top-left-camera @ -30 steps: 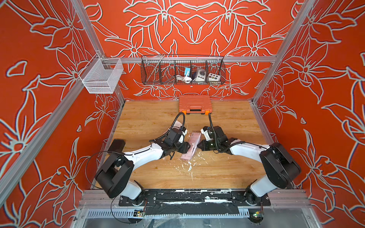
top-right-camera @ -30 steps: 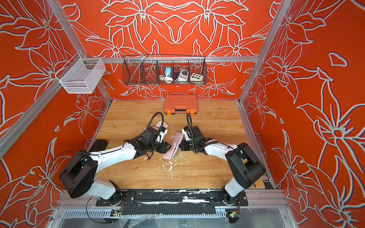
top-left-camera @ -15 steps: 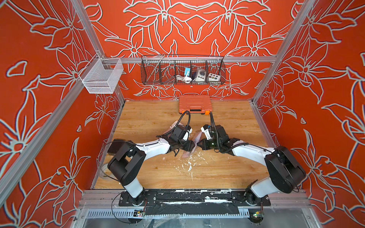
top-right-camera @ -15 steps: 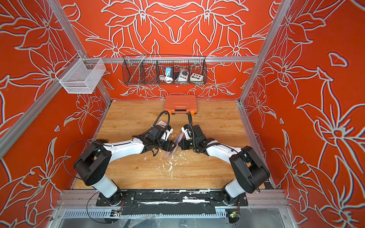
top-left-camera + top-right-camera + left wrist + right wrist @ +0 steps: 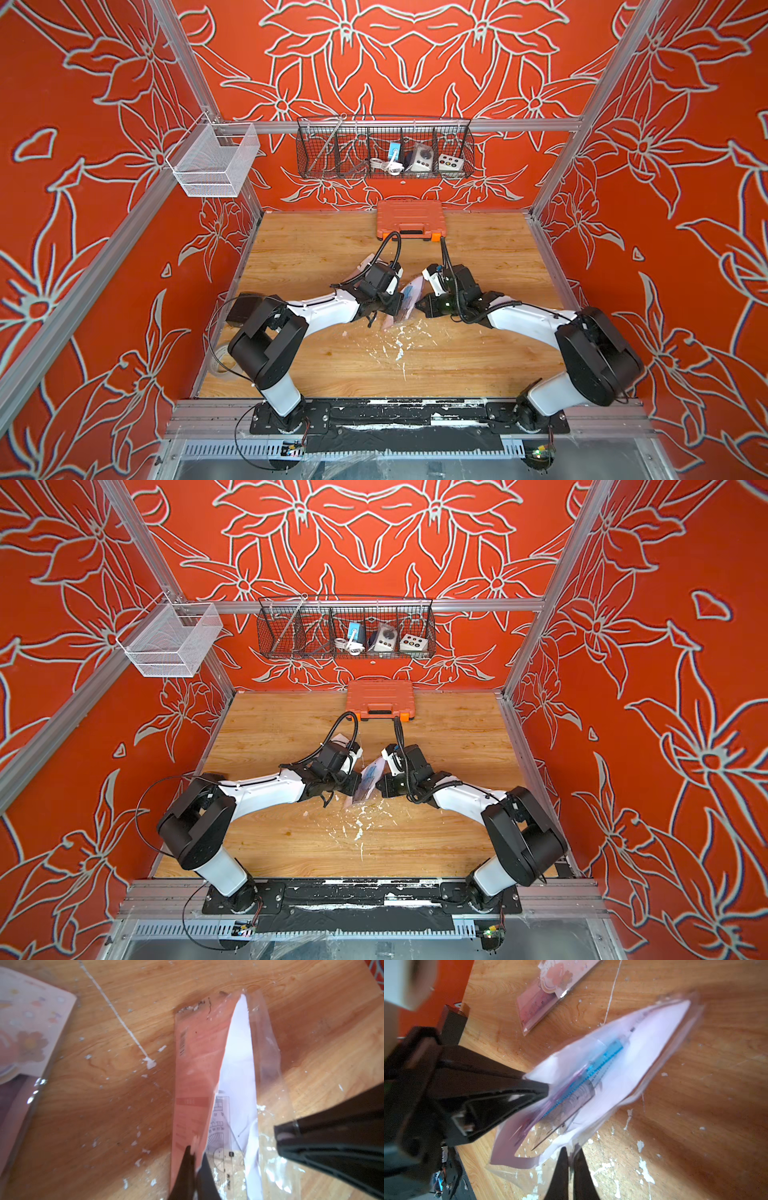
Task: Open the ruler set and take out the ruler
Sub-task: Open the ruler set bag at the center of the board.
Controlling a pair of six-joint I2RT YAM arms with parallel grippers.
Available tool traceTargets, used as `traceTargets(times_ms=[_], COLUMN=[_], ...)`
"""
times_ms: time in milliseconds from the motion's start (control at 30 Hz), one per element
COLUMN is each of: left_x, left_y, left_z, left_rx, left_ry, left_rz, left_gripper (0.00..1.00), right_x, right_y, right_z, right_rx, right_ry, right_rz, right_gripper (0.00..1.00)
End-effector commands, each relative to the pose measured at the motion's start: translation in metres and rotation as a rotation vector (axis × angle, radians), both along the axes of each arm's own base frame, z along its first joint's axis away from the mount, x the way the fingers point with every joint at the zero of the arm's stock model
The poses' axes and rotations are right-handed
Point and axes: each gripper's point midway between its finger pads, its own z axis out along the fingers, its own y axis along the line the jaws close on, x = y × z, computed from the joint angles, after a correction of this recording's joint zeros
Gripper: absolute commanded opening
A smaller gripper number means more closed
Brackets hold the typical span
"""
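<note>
The ruler set is a clear pouch with a pink card, held tilted above the table's middle between both arms. My left gripper is shut on the pink card edge at the pouch mouth. Shut on the opposite clear edge is my right gripper. The mouth gapes between them. Inside lie a blue ruler and a clear protractor. The left fingers show in the right wrist view, a right finger in the left wrist view.
A second pink pack lies on the table behind the left wrist. An orange case stands at the back wall under a black wire basket. A white mesh basket hangs at the left. White flecks dot the wood.
The left arm has swung in toward the pouch and its jaws have closed on the pouch's card edge. The pouch has risen and its mouth has spread. The right gripper kept its hold.
</note>
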Motion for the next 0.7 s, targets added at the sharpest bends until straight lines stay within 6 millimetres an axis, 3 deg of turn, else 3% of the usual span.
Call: traceTargets(times_ms=[0,167,333,667], left_x=[-0.003,-0.011,-0.021,-0.022], left_y=[0.01,0.006,-0.002,-0.016], left_z=[0.013,0.007,-0.009,-0.022], left_rx=[0.013,-0.024,-0.038,-0.059], left_ry=[-0.042,-0.039,0.004,0.035], left_rz=[0.037,0.024,0.013,0.008], left_gripper=[0.0,0.0,0.0,0.0], right_x=[0.0,0.006,0.007,0.009], right_y=[-0.003,-0.003,-0.006,-0.033], right_z=[-0.019,-0.027,-0.02,0.036], right_rx=[-0.053,-0.078,-0.095,-0.119], right_ry=[0.034,0.045,0.031,-0.101], right_rz=[-0.019,-0.05,-0.062,-0.141], right_gripper=[0.0,0.0,0.0,0.35])
